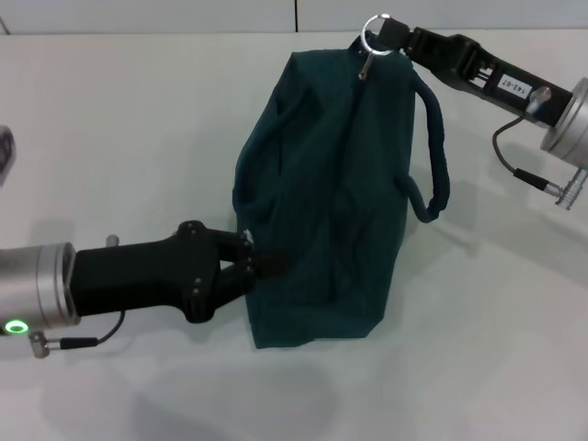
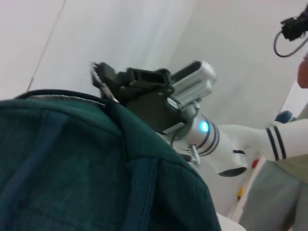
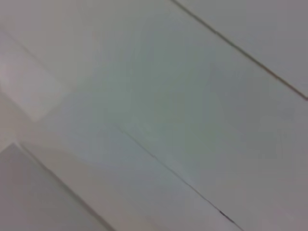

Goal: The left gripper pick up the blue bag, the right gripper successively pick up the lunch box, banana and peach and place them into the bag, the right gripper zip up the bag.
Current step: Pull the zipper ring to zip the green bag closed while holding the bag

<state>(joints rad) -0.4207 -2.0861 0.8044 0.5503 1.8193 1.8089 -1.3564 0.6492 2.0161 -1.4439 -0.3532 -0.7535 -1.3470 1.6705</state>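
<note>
The worktop is a plain white surface that fills the head view; a thin seam runs across its far edge. The right wrist view shows only pale panels crossed by dark seams.

The blue bag is held up over the worktop at the centre of the head view. It is the largest item present. Its long axis runs from the near end, by the left arm, toward the far end, by the right arm, tilted slightly to the right. The fabric is dark teal and creased. The top is drawn together, so the contents cannot be seen. One loop handle hangs off the bag's right side and curls back toward the bag. In the left wrist view the bag's ribbed fabric and a strap fill the lower half of the picture.

The left tool enters from the left edge of the head view, low and level. Its fingers are pressed together on the fabric at the bag's near left edge.

The right tool reaches in from the upper right, at the bag's far top corner. Its tips are pinched on the zipper pull, where a metal ring and a small metal tab show. The left wrist view shows this tool at the bag's top edge, with a blue lamp lit on the arm behind it.
</note>
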